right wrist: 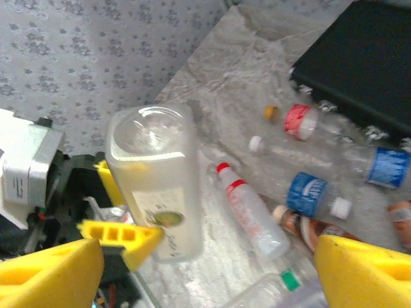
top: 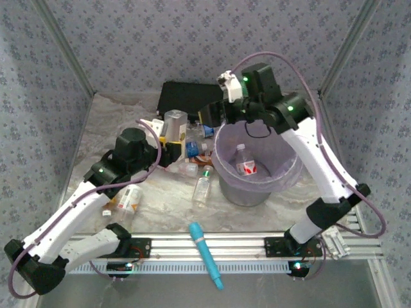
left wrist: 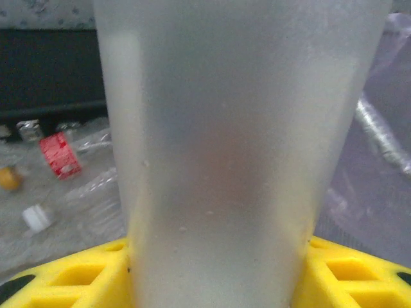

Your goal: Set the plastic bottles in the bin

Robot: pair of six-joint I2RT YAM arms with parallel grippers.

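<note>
- The left gripper (top: 168, 142) is closed on a frosted bottle (top: 174, 123) and holds it on end, just left of the bin (top: 221, 168). The right gripper (top: 215, 114) hangs open near the bin's far left rim.
- From the top, the bin is a round grey bucket lined with a thin, crinkled lilac bag. One clear bottle with a red label (top: 244, 165) lies inside it.
- More clear bottles (top: 201, 190) lie on the marbled table (top: 160, 212) between the left gripper and the bin. Their shapes run together, so I cannot count them. A cyan stick (top: 205, 253) lies at the near edge.
- In the left wrist view the frosted bottle (left wrist: 237, 154) is milky and matt, with flat sides. It is pinched between yellow ribbed fingers (left wrist: 70, 282). Its top and bottom are cut off, and behind it all is blurred.
- In the right wrist view the right gripper's own yellow fingers (right wrist: 45, 276) stand wide apart with nothing between them.
- There the held bottle shows rounded corners and a pale label. Which end is up, I cannot tell.
- A flat black box (right wrist: 366, 58) is cut by the frame edge.
</note>
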